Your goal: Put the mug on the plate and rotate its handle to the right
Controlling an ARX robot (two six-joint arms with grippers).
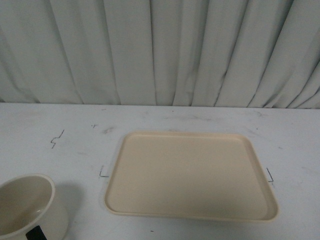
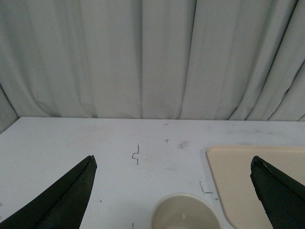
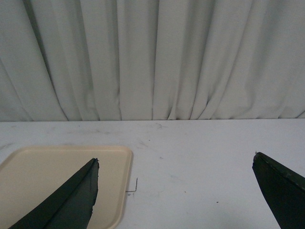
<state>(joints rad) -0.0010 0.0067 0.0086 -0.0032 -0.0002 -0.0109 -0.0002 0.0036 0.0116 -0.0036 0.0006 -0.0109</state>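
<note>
The white mug (image 1: 27,210) stands on the table at the front left corner of the front view, cut by the frame edge. A black fingertip of my left gripper (image 1: 36,233) shows at its near side. The beige plate (image 1: 192,175) lies flat and empty in the middle, right of the mug. My right arm does not show in the front view. In the left wrist view my left gripper (image 2: 172,162) is open above the table, with the mug (image 2: 186,212) below and between its jaws and the plate (image 2: 238,176) beside it. My right gripper (image 3: 175,162) is open and empty, above the table past the plate's (image 3: 62,181) right edge.
A pale pleated curtain (image 1: 160,50) hangs along the far edge of the white table (image 1: 75,135). Small black corner marks (image 1: 103,174) are drawn on the table at the plate's sides.
</note>
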